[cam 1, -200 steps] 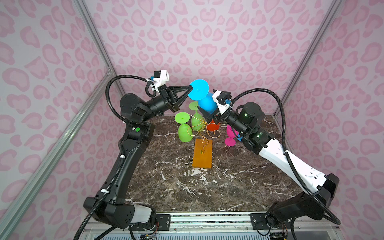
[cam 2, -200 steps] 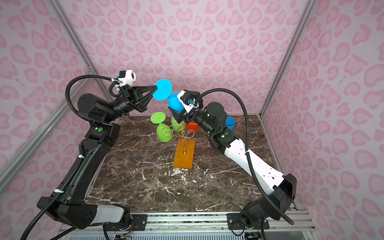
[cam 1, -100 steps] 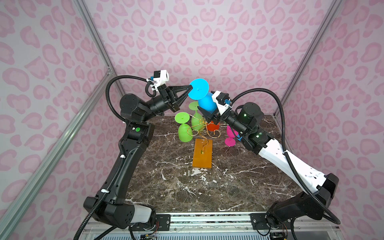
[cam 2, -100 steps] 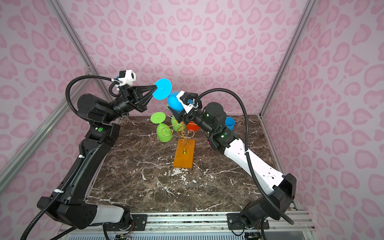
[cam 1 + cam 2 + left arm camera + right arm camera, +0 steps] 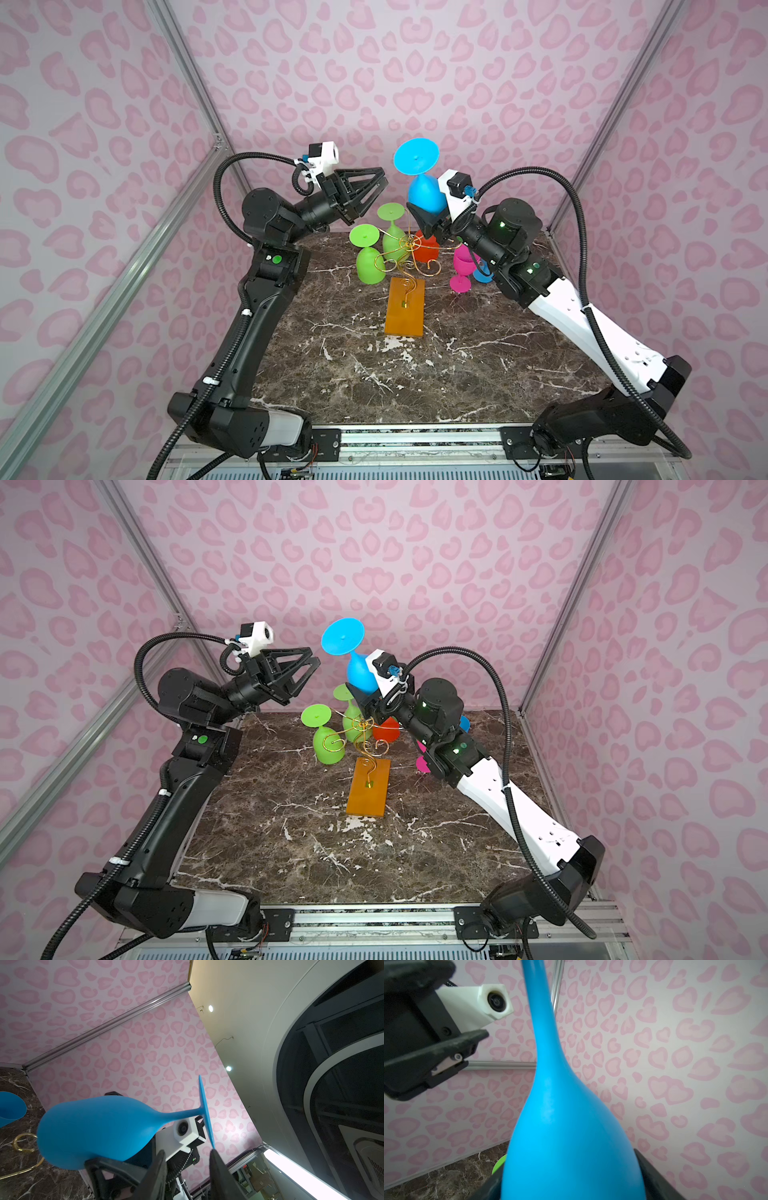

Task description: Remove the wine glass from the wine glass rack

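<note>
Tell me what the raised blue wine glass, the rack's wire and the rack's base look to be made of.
The blue wine glass: probably plastic or silicone, matte; opaque, no see-through or glints. The rack wire: metal, polished gold; thin, bright highlights. The rack base: seemingly wood, smooth orange-brown; grain too small to tell.

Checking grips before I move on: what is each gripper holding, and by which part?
The right gripper holds the blue wine glass by its bowl, foot up. The left gripper is open beside the foot, holding nothing.
</note>
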You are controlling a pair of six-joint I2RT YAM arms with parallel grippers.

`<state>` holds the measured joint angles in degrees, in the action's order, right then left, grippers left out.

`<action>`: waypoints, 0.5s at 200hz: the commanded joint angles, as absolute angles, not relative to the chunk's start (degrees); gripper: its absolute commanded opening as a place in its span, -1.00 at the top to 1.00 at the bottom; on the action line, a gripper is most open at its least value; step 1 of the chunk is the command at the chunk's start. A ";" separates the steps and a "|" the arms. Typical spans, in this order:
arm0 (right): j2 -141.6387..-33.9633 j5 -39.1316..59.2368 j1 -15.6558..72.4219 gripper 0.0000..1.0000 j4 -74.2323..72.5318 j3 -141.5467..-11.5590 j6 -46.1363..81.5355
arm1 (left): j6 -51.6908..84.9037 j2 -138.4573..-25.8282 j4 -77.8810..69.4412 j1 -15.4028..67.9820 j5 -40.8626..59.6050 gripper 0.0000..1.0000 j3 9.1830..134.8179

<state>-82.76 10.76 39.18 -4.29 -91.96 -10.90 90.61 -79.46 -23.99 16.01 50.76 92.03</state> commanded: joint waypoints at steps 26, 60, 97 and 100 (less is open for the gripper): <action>-79.30 6.84 36.98 -0.39 8.34 -94.14 -4.93 | 79.59 -78.21 -21.62 16.02 49.07 0.08 91.84; -78.29 6.72 34.55 -0.36 18.38 -96.99 -2.12 | 61.16 -77.61 -17.03 16.04 43.34 0.06 90.99; -79.85 6.02 33.93 -0.35 28.79 -101.98 -2.99 | 41.83 -77.42 -19.37 16.59 34.69 0.06 86.87; -79.99 5.94 33.91 -0.35 29.47 -102.36 -3.06 | 40.25 -77.47 -19.80 16.72 34.19 0.06 86.59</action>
<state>-79.07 6.37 33.91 20.88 -100.25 -3.46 57.98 -77.73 -17.47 16.23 41.17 88.75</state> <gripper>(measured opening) 0.732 0.469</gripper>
